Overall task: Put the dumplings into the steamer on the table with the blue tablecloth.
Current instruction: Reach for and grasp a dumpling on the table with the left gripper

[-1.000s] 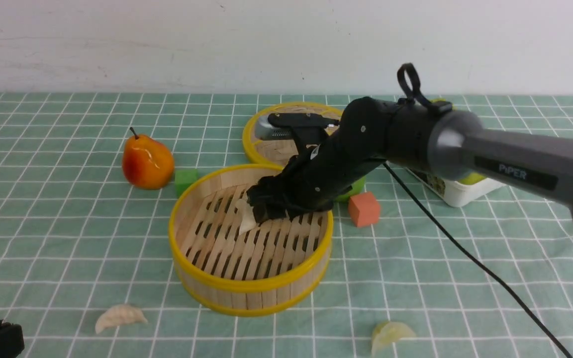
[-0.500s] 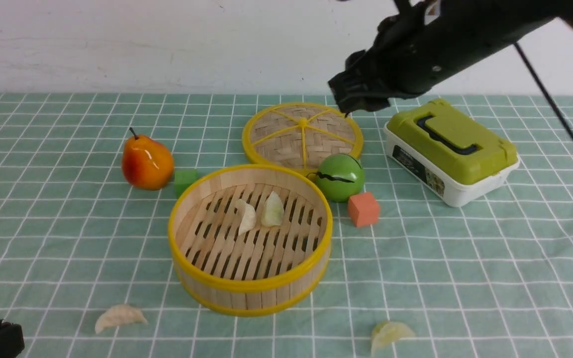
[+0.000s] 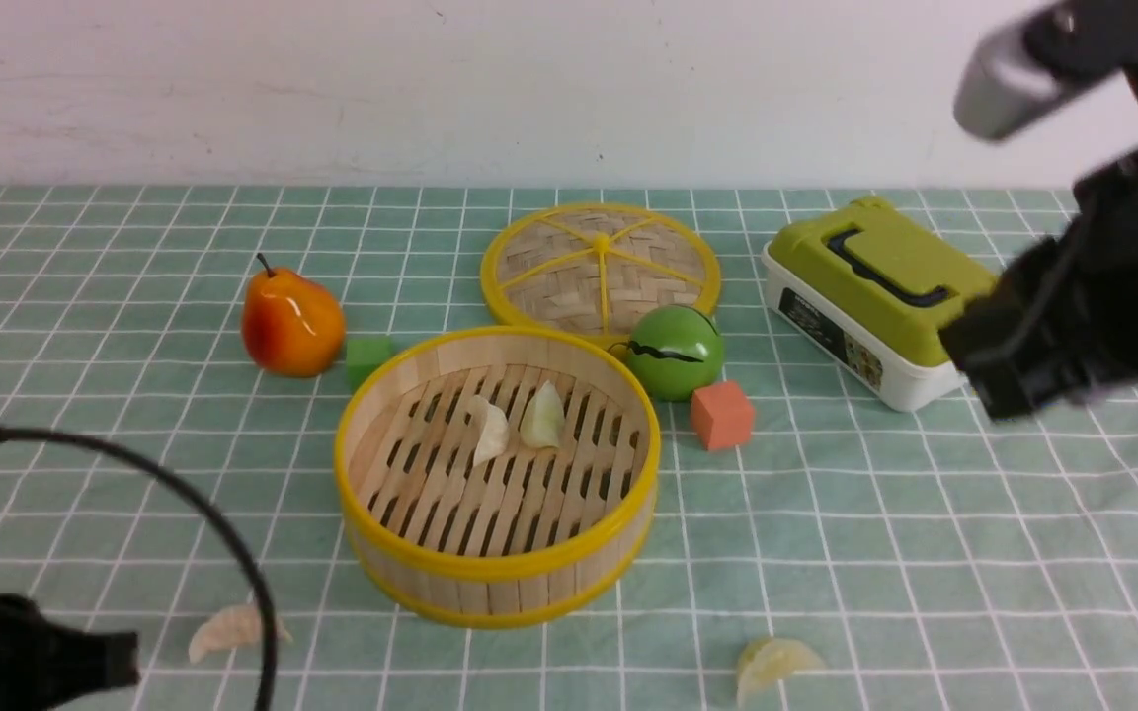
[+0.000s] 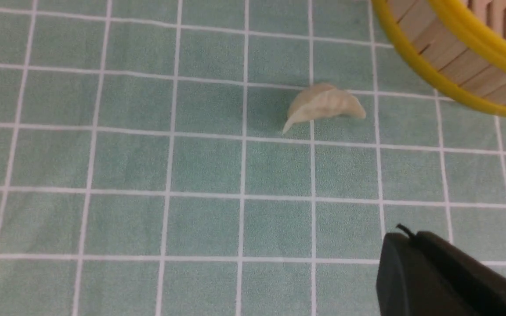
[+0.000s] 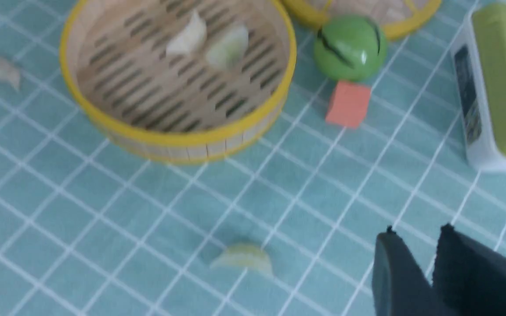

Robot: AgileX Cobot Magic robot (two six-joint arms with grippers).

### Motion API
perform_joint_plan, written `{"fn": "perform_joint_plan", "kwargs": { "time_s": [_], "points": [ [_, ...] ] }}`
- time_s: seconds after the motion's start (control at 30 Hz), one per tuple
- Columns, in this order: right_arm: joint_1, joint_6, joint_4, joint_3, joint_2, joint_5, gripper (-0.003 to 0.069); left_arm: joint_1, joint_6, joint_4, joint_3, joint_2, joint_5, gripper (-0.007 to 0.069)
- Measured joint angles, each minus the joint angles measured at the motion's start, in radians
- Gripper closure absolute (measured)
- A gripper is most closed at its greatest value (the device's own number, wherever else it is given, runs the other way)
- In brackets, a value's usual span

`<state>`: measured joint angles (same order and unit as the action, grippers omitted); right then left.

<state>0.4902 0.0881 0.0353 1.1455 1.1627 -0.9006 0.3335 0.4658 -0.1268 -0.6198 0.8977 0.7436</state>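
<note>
Table under a pale green-teal tablecloth with white grid lines (image 3: 875, 553).

Large round pale bamboo steamer with yellow rim bands (image 3: 490, 568) stood near the centre. Two dumplings lay on its slatted floor, towards the far side and close together: a cream-white pleated crescent dumpling (image 3: 490, 432) and a pale yellow-green pleated crescent dumpling (image 3: 542, 417).

Two more lay out on the cloth, both on the near side of the steamer. A cream pleated dumpling (image 3: 223, 630) lay off its near-left; a yellowish-green pleated dumpling (image 3: 774, 664) lay off its near-right, well apart from the first.

Left gripper (image 4: 404, 245) was low at the near-left, over bare cloth and short of the cream dumpling. Its fingers were pressed together, with nothing between them. A black cable (image 3: 184, 494) arched above it.

Right gripper (image 5: 419, 237) was raised at the right, in front of the white box with an olive-green lid (image 3: 885, 296). Its fingers were narrowly parted and empty.

Around the steamer:
- flat woven round lid with yellow spokes (image 3: 601, 267) behind it
- glossy green ball (image 3: 675, 353) just beside the far-right rim
- orange cube (image 3: 722, 415) near the ball
- small green cube (image 3: 368, 357) at the far-left rim
- orange-red toy pear (image 3: 292, 321) beyond that cube
</note>
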Motion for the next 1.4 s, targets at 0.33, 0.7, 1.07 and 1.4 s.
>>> {"fn": "perform_joint_plan", "kwargs": {
  "time_s": [0.33,0.7,1.07,1.4],
  "points": [
    [0.0,0.003,-0.002,-0.378,-0.065,0.061,0.0679,0.0,-0.232,0.112,-0.32,0.512,0.16,0.0549],
    [0.0,0.003,0.045,-0.407,-0.069,0.155,0.0679,0.0,-0.571,0.023,-0.371,0.683,0.073,0.0178],
    [0.0,0.003,0.062,-0.407,-0.07,0.155,0.0678,0.0,-0.707,-0.026,-0.376,0.831,-0.01,0.0158],
    [0.0,0.003,0.062,-0.407,-0.071,0.155,0.0674,0.0,-0.565,-0.036,-0.377,0.875,-0.032,0.0386]
  ]
}}
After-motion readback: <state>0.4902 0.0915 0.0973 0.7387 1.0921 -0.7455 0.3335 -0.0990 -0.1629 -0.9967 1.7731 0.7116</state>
